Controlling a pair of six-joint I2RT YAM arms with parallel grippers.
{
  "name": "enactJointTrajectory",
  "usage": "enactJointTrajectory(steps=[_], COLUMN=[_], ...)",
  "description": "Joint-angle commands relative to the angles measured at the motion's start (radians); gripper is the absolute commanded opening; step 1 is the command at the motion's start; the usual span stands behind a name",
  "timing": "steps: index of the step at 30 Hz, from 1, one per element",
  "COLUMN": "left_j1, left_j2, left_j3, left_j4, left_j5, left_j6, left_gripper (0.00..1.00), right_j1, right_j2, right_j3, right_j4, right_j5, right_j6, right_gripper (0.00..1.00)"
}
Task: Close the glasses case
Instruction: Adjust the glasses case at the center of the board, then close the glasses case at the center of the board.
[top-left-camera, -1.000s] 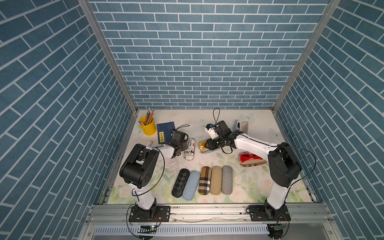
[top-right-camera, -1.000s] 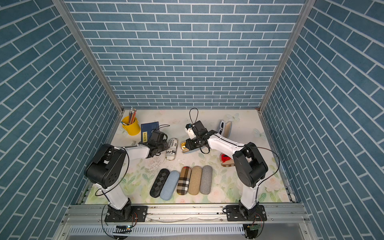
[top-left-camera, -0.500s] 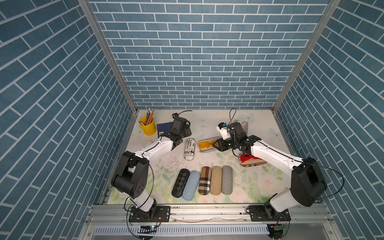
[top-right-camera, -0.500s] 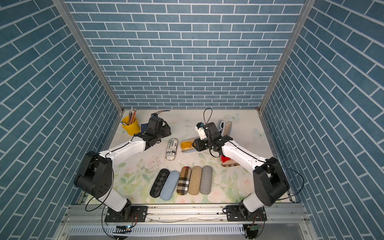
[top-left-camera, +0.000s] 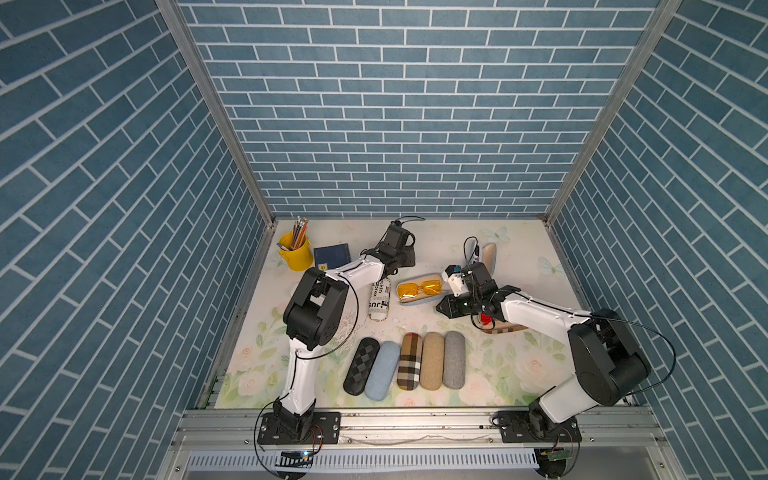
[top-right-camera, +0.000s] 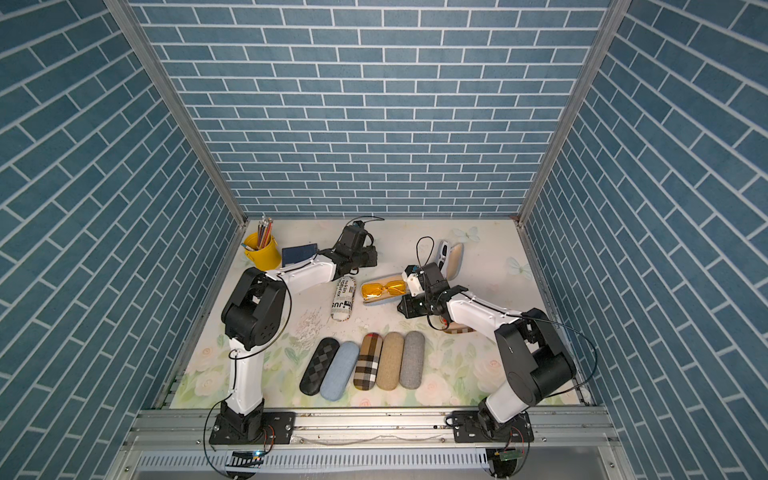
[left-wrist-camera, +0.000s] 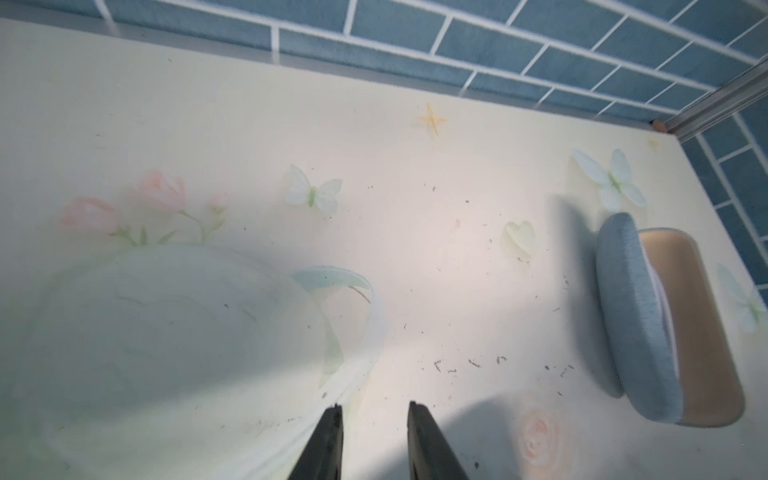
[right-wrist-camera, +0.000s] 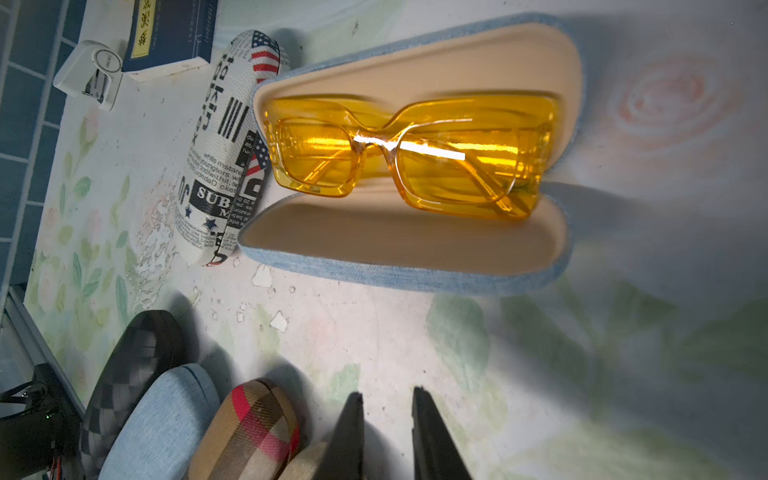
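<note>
The glasses case (top-left-camera: 420, 302), light blue denim with a beige lining, lies open in mid-table in both top views (top-right-camera: 376, 301), holding yellow glasses (top-left-camera: 417, 289). In the right wrist view its lid (right-wrist-camera: 399, 245) is only part open with the yellow glasses (right-wrist-camera: 411, 162) inside. My right gripper (top-left-camera: 441, 307) hovers low just right of the case, not touching it, its jaws a narrow gap apart and empty (right-wrist-camera: 386, 397). My left gripper (top-left-camera: 410, 259) hangs behind the case near the back, also narrowly open and empty (left-wrist-camera: 374, 405).
A newspaper-print case (top-left-camera: 380, 299) lies just left of the open case. Several closed cases (top-left-camera: 409, 361) form a row in front. A second open case (top-left-camera: 486, 255) stands at the back right. A plaid case with red glasses (top-left-camera: 505, 330) lies under my right arm. Pencil cup (top-left-camera: 295, 251) and blue book (top-left-camera: 331, 255) are back left.
My right gripper has drawn back off the case toward its right front. My left gripper has swung rightward along the back. Both jaws have narrowed.
</note>
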Motion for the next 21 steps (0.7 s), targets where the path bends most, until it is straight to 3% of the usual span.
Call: enactJointTrajectory(steps=[1, 14, 21], left_j1=[-0.009, -0.016, -0.015], left_j2=[0.033, -0.022, -0.092], left_j3=[0.043, -0.102, -0.193], left_j4=[-0.032, -0.002, 0.004], left_j5=[0.015, 0.019, -0.003], left_j6=[0.029, 0.019, 0.022], left_gripper=[0.30, 0.18, 0.17], right_j1=[-0.004, -0.033, -0.040], right_j2=[0.039, 0.160, 0.240], right_j3=[0.000, 0.161, 0.266], right_j4=[0.045, 0.027, -0.004], right_j5=[-0.010, 0.000, -0.016], right_j6=[0.014, -0.011, -0.032], right_gripper=[0.21, 0.21, 0.22])
